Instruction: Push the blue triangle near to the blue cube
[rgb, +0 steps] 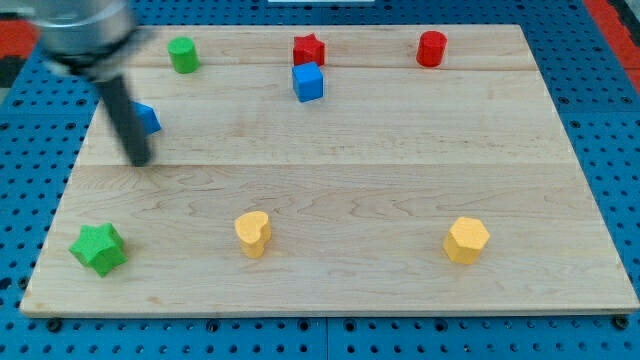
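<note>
Camera view: tip (139, 160) just below blue triangle (148, 118), set to shove rightward toward blue cube (308, 82), well apart on worktop (400, 180). No hand fitted; bare rod only.

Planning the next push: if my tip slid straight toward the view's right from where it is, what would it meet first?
Probably nothing: my tip sits just below the blue triangle, and the blue cube lies higher, so that line looks free.

The rod (122, 112) is blurred and hides the left part of the blue triangle (148, 118); the arm's head (85, 30) is cut by the view's top.
</note>
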